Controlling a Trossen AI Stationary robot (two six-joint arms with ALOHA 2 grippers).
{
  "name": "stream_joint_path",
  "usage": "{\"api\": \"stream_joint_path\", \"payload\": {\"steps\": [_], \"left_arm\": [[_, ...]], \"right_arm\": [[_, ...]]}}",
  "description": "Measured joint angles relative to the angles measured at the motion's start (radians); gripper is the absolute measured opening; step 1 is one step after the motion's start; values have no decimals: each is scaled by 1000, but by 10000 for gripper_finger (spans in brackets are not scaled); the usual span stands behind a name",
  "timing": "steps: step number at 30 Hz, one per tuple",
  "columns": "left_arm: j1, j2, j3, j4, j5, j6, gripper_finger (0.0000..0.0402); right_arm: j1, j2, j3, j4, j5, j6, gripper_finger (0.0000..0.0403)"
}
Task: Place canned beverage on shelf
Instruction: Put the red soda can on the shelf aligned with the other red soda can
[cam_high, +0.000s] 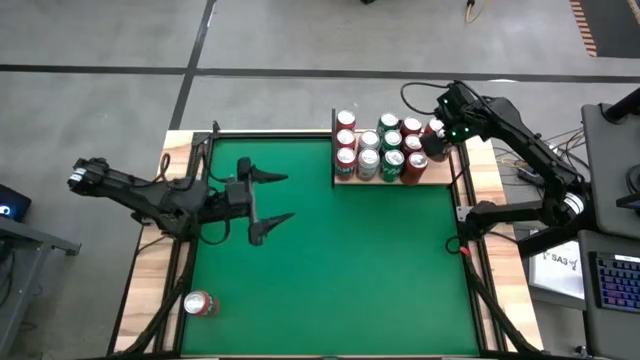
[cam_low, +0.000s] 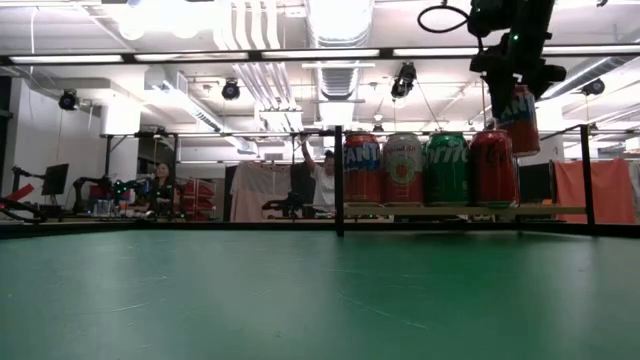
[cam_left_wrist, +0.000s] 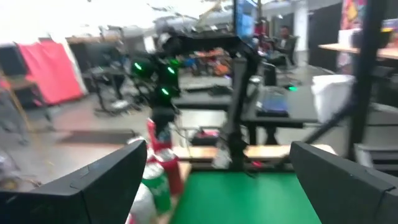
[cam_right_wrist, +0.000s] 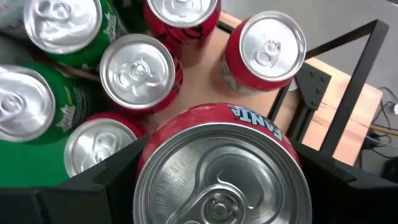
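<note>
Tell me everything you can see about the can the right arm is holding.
The held can is red aluminium with a silver top and pull tab, lettered FANTA near its rim. It is upright, gripped on its sides by the right hand, raised above the wooden shelf at its right end, beside the other cans, touching none that I can see.
</note>
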Motion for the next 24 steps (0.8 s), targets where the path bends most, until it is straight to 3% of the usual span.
{"api": "stream_joint_path", "payload": {"steps": [6,14,24], "left_arm": [[-62,-8,-21,-60,1,-106,380],[-117,48,-142,178,-1,-118,380],[-121,146,-148,377,-1,-149,380]], "right_arm": [[3,11,-8,3,18,-2,287],[4,26,-11,10,21,27,287],[4,33,-36,26,24,28,287]]}}
